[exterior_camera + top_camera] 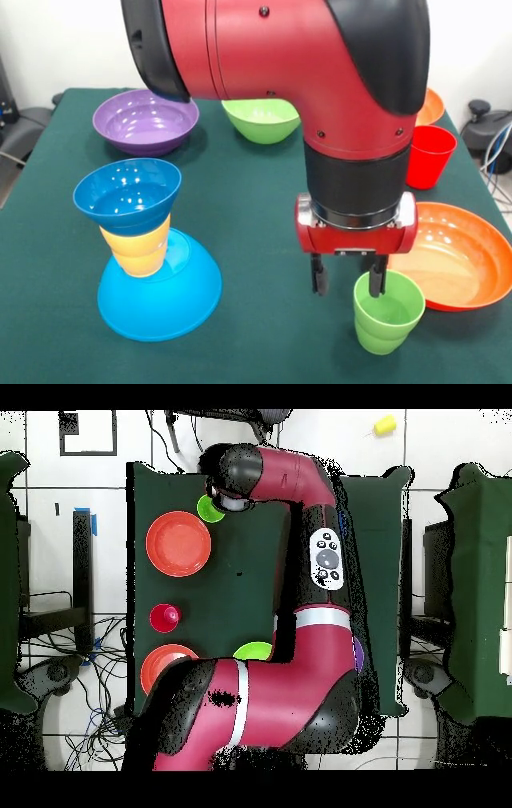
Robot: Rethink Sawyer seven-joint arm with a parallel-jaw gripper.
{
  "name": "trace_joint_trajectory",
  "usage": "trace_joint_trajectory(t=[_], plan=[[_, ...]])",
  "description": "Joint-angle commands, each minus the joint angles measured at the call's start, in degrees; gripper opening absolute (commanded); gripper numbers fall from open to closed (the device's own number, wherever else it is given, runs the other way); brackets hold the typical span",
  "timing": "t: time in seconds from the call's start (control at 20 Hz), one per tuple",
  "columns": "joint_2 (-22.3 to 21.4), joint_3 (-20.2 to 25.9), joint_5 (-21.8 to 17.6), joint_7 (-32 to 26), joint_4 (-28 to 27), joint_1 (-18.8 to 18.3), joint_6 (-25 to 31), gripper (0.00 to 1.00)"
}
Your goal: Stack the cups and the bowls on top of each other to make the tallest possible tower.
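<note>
The tower stands at the front view's left: an upturned light-blue bowl (172, 300) as base, a yellow cup (136, 246) on it, and a small dark-blue bowl (128, 194) upright on top. A green cup (390, 314) stands upright near the table's front edge, also seen as the green cup (210, 509) from overhead. My gripper (347, 278) is open and low over it. One finger (376, 282) dips inside the cup's rim, and the other (318, 274) hangs outside to its left. From overhead, my arm hides the tower.
A wide orange bowl (472, 260) lies just right of the green cup. A red cup (430, 156) and a second orange bowl (432, 106) sit behind it. A purple bowl (144, 122) and a green bowl (258, 120) stand at the back of the green table (256, 208).
</note>
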Motion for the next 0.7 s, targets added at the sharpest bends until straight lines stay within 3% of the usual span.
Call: trace_joint_trajectory(t=[0.05,0.7], plan=[[5.0,5.8,-0.96,-5.48,0.08,0.09,-1.02,1.0],[5.37,7.62,0.29,-6.34,1.17,-0.51,-2.92,1.0]])
